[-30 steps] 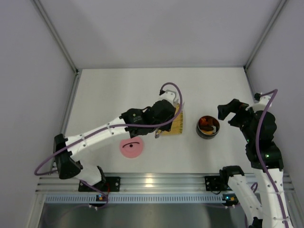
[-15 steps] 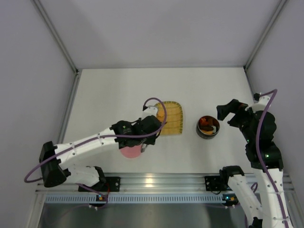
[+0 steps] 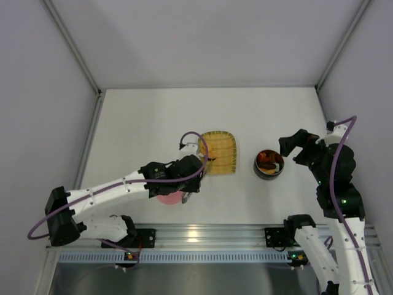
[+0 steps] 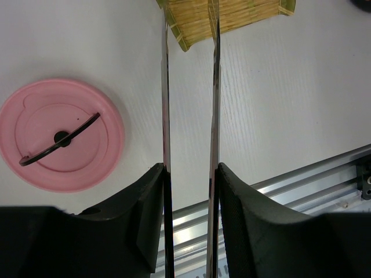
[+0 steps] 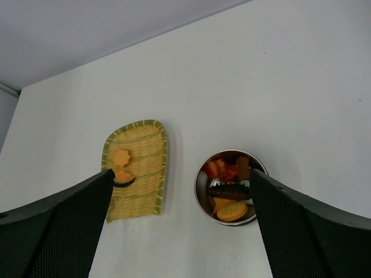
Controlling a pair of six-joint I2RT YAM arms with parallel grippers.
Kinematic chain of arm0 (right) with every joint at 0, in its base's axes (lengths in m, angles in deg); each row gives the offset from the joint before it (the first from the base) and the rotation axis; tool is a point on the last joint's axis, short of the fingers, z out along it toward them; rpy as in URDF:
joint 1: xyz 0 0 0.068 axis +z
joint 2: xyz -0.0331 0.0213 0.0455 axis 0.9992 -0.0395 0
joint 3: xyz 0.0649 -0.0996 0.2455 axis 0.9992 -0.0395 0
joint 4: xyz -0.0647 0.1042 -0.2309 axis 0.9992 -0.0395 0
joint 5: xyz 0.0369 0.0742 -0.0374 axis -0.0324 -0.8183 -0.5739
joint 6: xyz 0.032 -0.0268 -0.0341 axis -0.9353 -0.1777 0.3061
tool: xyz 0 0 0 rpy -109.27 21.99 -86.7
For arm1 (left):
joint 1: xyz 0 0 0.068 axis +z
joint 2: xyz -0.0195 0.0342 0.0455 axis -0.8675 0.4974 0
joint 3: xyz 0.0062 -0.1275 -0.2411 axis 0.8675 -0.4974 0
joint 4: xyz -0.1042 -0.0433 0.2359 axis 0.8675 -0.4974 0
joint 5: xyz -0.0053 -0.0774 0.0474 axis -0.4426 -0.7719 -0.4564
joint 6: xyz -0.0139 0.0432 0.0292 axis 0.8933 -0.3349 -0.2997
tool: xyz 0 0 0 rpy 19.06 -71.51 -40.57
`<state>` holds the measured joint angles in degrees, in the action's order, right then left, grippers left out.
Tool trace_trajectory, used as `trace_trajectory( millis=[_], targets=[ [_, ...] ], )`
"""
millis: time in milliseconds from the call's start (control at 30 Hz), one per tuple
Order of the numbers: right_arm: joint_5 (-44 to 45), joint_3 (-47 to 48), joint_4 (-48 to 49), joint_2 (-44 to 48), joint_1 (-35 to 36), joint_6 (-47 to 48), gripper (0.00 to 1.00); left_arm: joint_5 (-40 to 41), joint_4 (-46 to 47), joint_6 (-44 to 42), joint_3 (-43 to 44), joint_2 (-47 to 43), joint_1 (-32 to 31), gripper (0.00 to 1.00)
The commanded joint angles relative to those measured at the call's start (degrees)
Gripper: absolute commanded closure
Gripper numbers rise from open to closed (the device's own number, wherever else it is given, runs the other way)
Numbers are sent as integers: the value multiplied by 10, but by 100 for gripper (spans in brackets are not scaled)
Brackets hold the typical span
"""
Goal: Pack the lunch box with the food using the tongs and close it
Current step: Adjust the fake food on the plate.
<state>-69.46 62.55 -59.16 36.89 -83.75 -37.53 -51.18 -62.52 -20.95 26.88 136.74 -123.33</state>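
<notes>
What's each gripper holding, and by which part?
The left gripper holds the tongs, its fingers pressing the outsides of both arms; the tips jut ahead. The right gripper is open, empty.

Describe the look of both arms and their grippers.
Both the left arm and the right arm have white tubular links joined by black joint housings, with a purple cable looping alongside each. A small green light glows on the right arm's black housing. The left gripper and right gripper have matte black fingers; the right one's show a fine mesh texture.
</notes>
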Motion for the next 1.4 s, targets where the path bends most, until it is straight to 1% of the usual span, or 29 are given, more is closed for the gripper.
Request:
trace_trajectory(
  millis=[0, 300, 533, 1067, 1367],
  targets=[
    [-3, -1, 12, 6, -6, 0, 2, 7, 42, 21, 0, -4, -1, 55],
    [-1, -4, 13, 9, -6, 3, 2, 24, 45, 21, 12, 22, 0, 54],
    [0, -7, 12, 9, -6, 2, 2, 32, 47, 23, 12, 25, 13, 54],
    [6, -3, 7, 10, -6, 9, 1, 4, 73, -6, 24, 68, 44, 53],
    [7, 3, 7, 8, -6, 9, 1, 20, 61, -22, 48, 72, 51, 53]
  ],
)
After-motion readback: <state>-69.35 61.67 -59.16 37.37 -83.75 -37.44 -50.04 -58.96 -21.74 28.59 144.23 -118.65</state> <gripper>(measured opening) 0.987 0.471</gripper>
